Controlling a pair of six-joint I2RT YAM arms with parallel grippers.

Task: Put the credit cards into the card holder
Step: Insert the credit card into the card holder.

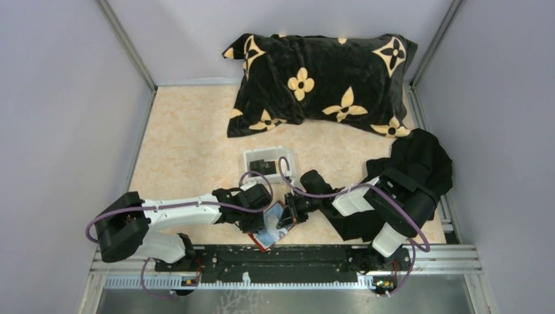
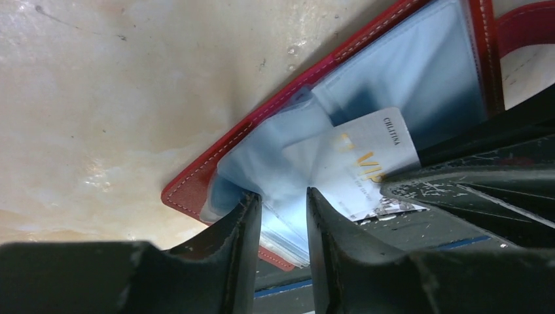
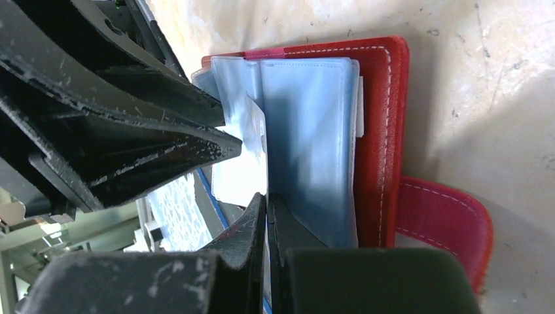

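Red card holder [image 3: 383, 131]: open, long axis along the right claw [image 3: 267, 199], which is pinched closed.
Left claw [image 2: 281, 194]: parted, pale card [image 2: 370, 160] just beside.

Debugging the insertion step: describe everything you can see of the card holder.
The card holder is a red leather-look case with white stitching and a red strap tab, lying open at the near edge of the table. Its bluish clear plastic sleeves are fanned. A white card with gold VIP lettering sits partly in one sleeve. Fingers of the right gripper look pinched shut on the white card; those of the left gripper stand apart astride the sleeves' edge.
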